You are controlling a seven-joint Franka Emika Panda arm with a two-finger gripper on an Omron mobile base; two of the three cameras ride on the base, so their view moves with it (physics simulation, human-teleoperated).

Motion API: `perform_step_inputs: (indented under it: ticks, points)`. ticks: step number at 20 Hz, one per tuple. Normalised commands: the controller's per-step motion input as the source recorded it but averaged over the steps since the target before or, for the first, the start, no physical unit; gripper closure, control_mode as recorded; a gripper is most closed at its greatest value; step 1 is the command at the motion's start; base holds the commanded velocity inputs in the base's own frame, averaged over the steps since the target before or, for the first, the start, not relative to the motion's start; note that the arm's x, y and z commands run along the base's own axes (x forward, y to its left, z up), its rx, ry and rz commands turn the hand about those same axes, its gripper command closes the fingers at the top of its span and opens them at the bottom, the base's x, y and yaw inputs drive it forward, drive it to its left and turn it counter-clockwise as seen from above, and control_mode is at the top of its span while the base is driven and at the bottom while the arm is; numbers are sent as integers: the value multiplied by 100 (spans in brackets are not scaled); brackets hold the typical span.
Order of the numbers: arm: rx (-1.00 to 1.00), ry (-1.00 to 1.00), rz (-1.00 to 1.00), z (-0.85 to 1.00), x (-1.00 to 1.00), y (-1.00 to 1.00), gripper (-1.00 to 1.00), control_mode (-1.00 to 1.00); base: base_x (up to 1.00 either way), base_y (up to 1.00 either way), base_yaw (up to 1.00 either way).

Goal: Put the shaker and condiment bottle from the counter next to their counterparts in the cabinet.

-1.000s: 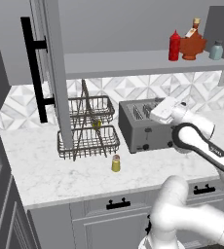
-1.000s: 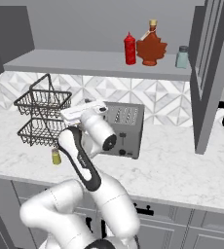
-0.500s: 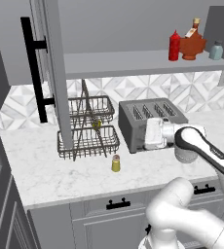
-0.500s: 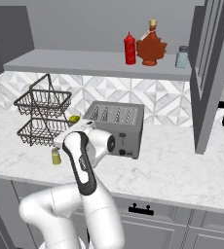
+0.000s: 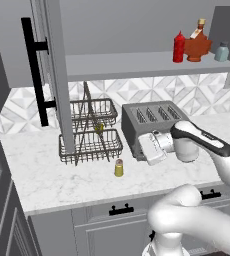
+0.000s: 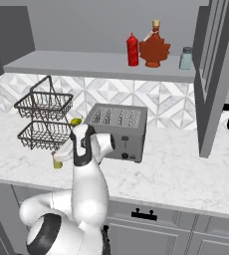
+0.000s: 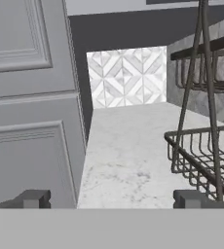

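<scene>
The small yellowish-green shaker (image 5: 118,168) stands on the white marble counter (image 5: 62,175), in front of the wire rack. My gripper (image 5: 147,150) hangs low before the toaster, a little right of the shaker and apart from it. In the right base view my hand partly covers the shaker (image 6: 57,161). The hand view shows my gripper (image 7: 113,199) open, its fingertips (image 7: 33,198) wide apart with bare counter between them. The red condiment bottle (image 5: 179,47) stands on the cabinet shelf (image 5: 137,65), beside the dark-red bottle (image 5: 198,44) and the pale blue shaker (image 5: 222,51).
A grey toaster (image 5: 152,122) sits right behind my hand. A two-tier wire rack (image 5: 89,132) stands left of it, with a small green thing (image 5: 99,127) beside it. The open cabinet door (image 5: 52,75) with its black bar handle hangs at the left.
My arm has come down from above the toaster's right side and swung left in front of it, closer to the shaker. The gripper has stayed open.
</scene>
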Motion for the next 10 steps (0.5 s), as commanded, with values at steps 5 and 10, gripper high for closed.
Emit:
perform_step_inputs:
  ticks: [5, 10]
  points:
    - [0, 10, 17, -39, 0, 30, -100, -100, 0, 0, 0]
    - [0, 7, 6, -10, 0, 18, -100, -100, 0, 0, 0]
